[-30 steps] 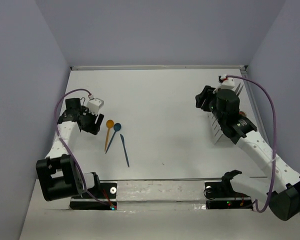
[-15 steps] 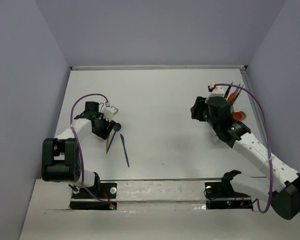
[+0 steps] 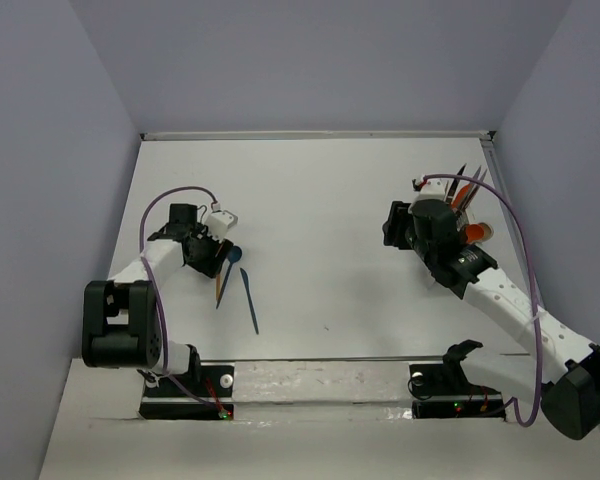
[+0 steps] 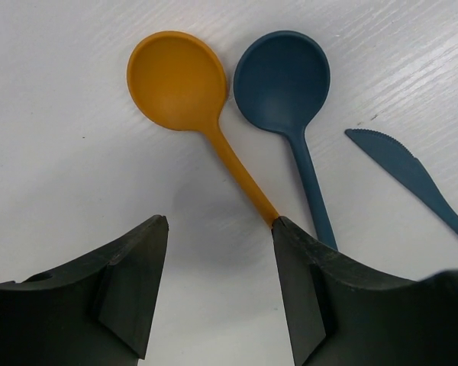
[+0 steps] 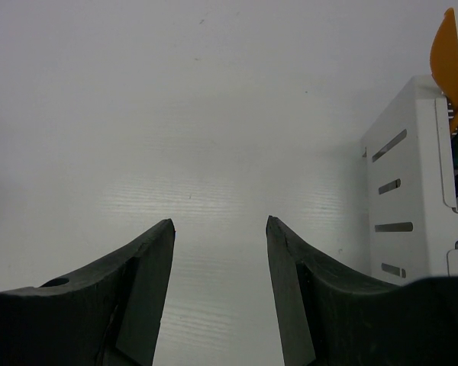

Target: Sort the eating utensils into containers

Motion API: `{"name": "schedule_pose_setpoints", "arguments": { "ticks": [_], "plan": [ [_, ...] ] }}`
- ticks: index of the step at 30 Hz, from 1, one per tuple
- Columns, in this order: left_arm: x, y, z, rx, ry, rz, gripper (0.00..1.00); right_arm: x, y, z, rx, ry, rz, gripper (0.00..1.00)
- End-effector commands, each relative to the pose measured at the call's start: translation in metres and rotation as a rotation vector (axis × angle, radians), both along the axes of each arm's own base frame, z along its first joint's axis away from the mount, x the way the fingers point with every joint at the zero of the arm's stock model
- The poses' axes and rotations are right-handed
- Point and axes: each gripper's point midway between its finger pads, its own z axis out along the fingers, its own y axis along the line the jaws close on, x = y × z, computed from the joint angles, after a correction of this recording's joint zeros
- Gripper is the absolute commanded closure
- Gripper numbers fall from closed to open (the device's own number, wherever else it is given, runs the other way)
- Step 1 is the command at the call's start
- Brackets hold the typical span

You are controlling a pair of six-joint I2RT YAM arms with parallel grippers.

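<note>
The left arm [image 3: 140, 265] and right arm [image 3: 500, 295] have white links joined by black joint housings. Each has a purple cable [image 3: 177, 191] running to a white wrist connector [image 3: 220, 217]. The left tool [image 4: 220, 223] and right tool [image 5: 220, 223] have matte black, wedge-shaped fingers [image 4: 130, 290]. Each shoulder block [image 3: 115, 340] is black.

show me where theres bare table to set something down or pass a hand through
The widest bare table is the middle, between the blue knife and the right arm, back to the far wall. Crowded: the left side, where the left fingers hover over the orange spoon beside the blue spoon, and the right edge around the caddy.
</note>
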Motion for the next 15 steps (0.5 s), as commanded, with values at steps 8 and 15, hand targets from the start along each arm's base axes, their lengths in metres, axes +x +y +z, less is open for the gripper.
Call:
{"name": "schedule_pose_setpoints", "arguments": {
  "ticks": [8,15],
  "plan": [
    [-0.003,-0.002,-0.015,0.016,0.009,0.012,0.35,0.001,-0.001,0.01,0.01,-0.035,-0.007,0.43],
    [-0.009,-0.001,-0.031,0.042,0.022,0.016,0.46,0.001,-0.003,0.007,0.003,-0.033,-0.016,0.43]
  ]
}}
